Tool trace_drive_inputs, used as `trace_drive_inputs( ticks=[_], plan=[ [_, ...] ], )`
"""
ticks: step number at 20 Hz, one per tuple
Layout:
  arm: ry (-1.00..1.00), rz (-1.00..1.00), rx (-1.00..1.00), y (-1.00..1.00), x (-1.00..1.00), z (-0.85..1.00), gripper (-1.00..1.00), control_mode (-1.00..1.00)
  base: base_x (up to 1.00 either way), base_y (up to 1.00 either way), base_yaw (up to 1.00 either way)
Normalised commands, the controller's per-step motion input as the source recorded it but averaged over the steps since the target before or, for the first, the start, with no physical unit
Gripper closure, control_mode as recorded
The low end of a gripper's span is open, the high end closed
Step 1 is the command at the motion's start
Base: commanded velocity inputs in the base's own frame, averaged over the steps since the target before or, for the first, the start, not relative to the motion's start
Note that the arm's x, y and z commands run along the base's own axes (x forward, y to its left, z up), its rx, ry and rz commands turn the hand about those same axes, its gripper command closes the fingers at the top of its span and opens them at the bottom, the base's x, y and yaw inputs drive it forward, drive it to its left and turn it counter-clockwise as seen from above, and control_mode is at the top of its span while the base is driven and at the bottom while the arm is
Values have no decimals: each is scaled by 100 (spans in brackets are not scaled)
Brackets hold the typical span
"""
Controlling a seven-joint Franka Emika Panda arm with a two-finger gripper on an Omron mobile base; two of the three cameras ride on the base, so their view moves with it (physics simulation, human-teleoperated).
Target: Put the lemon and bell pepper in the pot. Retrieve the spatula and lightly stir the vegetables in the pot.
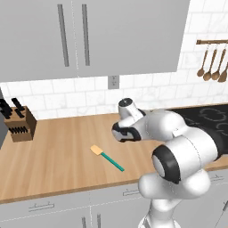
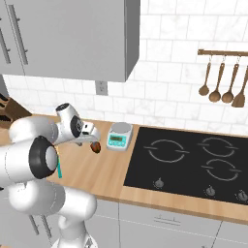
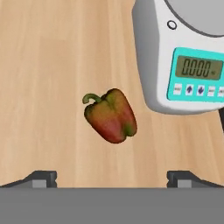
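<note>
**Open gripper above the bell pepper, beside the kitchen scale**

Gripper (image 3: pixel 112 177) hangs over the wooden counter (image 3: pixel 52 65), jaws spread wide, nothing between them. Bell pepper (image 3: pixel 111 116) lies on its side on the counter, centred between the two fingertips and clear of both. Its green stem points away from the kitchen scale (image 3: pixel 183 57). The pepper sits just beside the scale's front corner, not touching it. From the right base view, pepper (image 2: pixel 96 147) rests under the hand, on the side of the scale (image 2: pixel 119 135) away from the cooktop (image 2: pixel 189 162).
</note>
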Motion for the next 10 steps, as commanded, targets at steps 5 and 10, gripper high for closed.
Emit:
trace_drive_inputs(
  ticks=[5,10],
  plan=[
    [1,0,-1,-8,20,-41,-100,-100,0,0,0],
    [0,0,0,-19,26,-33,-100,-100,0,0,0]
  ],
)
